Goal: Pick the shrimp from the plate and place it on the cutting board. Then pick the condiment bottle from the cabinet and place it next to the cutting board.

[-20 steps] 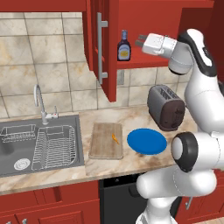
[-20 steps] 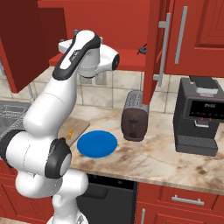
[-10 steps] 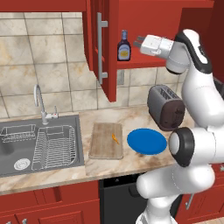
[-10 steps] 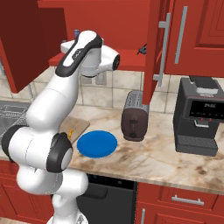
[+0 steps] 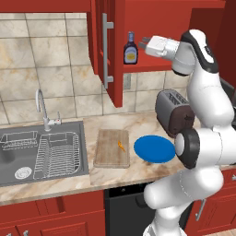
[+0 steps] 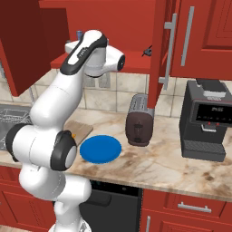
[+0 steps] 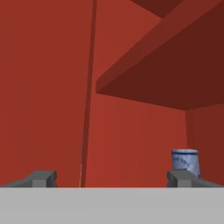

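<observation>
Red cabinet point(image 5: 138, 18) stands open above the counter, with the bottle point(image 5: 130, 48) upright on its shelf and the shrimp point(image 5: 121, 146) already on the board point(image 5: 110, 148). Gripper point(image 5: 143, 44), jaws wide and empty, sits level with the bottle, just beside it; in the hand view the cap point(image 7: 185, 162) lies off-centre, by one fingertip point(image 7: 179, 177).
</observation>
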Robot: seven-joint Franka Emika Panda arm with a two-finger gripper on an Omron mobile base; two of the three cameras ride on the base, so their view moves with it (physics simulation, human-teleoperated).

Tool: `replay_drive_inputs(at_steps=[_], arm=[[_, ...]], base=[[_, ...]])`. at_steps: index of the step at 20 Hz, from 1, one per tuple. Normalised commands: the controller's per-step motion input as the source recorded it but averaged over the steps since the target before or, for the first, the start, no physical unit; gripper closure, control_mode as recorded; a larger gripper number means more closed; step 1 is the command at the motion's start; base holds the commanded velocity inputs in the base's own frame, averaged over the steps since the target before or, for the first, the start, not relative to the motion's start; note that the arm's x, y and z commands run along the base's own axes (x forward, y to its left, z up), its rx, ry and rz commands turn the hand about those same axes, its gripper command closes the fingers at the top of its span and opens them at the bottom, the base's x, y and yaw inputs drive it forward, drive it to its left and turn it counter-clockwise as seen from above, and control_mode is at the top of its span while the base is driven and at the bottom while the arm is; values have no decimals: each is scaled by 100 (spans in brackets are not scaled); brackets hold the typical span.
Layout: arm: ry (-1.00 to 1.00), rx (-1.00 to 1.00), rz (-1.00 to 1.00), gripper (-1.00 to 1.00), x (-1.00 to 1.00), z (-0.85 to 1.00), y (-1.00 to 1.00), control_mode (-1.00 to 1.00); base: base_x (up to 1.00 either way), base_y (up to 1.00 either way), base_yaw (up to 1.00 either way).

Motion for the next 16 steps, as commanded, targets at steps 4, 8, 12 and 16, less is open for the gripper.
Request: replay_drive_inputs(at_steps=[4, 8, 12, 16], arm=[[0, 0, 0, -100, 20, 0, 0, -100], [0, 0, 0, -100, 22, 0, 0, -100], [0, 0, 0, -100, 24, 0, 0, -100], [0, 0, 0, -100, 25, 0, 0, -100]], base=[[0, 0, 0], [0, 0, 0], [0, 0, 0], [0, 0, 0]])
